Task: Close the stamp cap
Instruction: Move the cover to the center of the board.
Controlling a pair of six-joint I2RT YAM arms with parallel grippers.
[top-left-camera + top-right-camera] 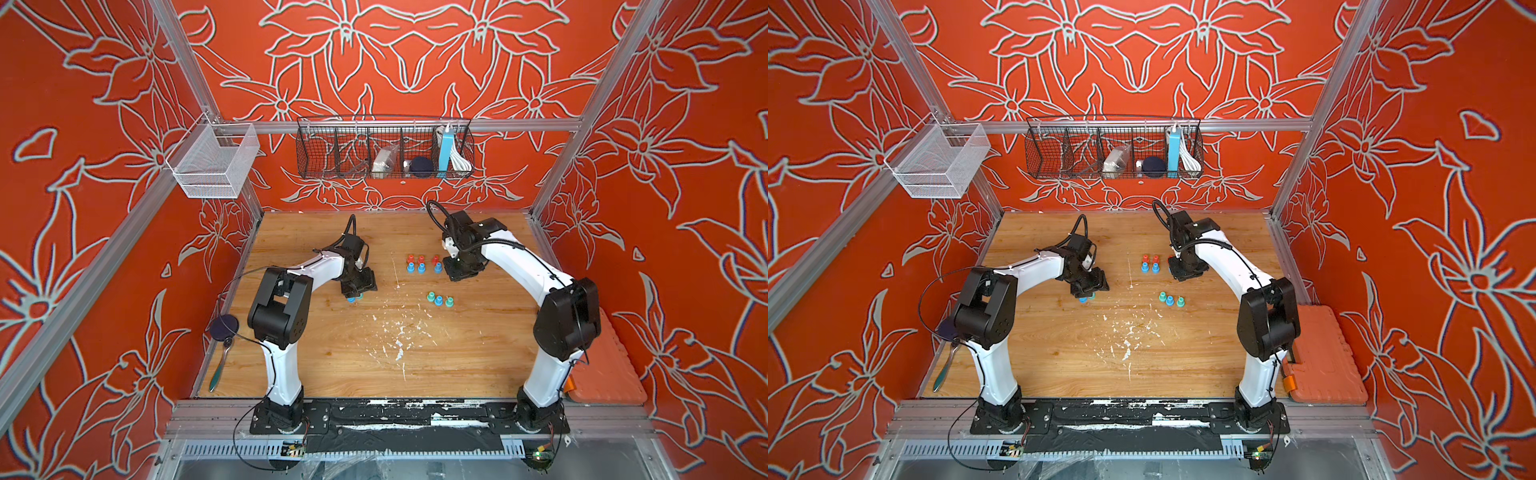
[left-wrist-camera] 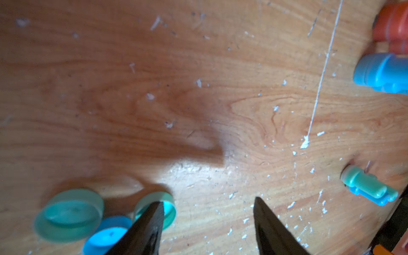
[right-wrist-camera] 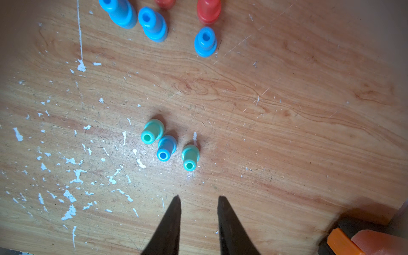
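Red floral walls enclose a paint-flecked wooden counter [image 1: 374, 353]. The left gripper [image 2: 208, 199] hangs low over it, jaws half spread and empty. 1 fingertip overlaps a teal cap [image 2: 170, 208], 1 of 3 loose caps lying there. The right gripper [image 3: 199, 196] hovers with jaws narrow, holding nothing, near 3 upright stamps [image 3: 166, 146] that look uncapped.

To grasp well, shift sideways until the cap's rim sits between both fingers, then close gently; thin plastic may skid. The blue cap [image 2: 106, 237] just beside it crowds that pinch — the other teal cap [image 2: 68, 215] lies no freer. 6 red and blue stamps [image 1: 421, 268] stand well apart from the caps.
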